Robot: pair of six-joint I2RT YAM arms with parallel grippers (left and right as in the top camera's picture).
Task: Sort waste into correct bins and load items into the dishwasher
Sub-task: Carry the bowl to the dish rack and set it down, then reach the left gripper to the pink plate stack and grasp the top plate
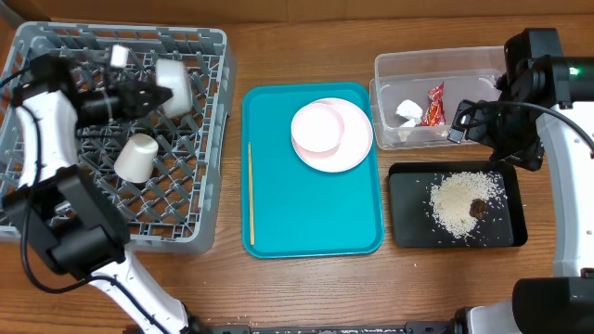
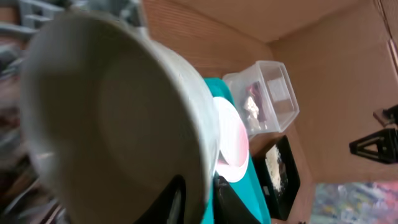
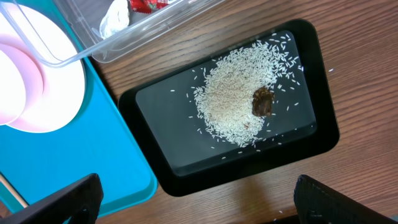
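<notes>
My left gripper [image 1: 156, 95] reaches over the grey dish rack [image 1: 200, 186]. The pale grey bowl [image 1: 176, 85] hangs from my left gripper there, and in the left wrist view the bowl [image 2: 112, 112] fills about the left half of the frame. Its rim stands between my fingers [image 2: 174, 199]. A white cup [image 1: 136, 158] lies in the rack. A pink-white bowl and a plate are stacked on the teal tray [image 1: 311, 213], beside a wooden stick [image 1: 251, 195]. My right gripper [image 3: 202, 211] hangs open and holds nothing, above the black tray [image 3: 161, 168] of rice [image 3: 230, 99] and a brown lump [image 3: 263, 101].
The clear tub [image 1: 436, 65] at the back right holds a red wrapper [image 1: 434, 104] and a crumpled white paper [image 1: 408, 111]. A few rice grains lie on the wood around the black tray [image 1: 408, 232]. The rack sits at the table's left edge.
</notes>
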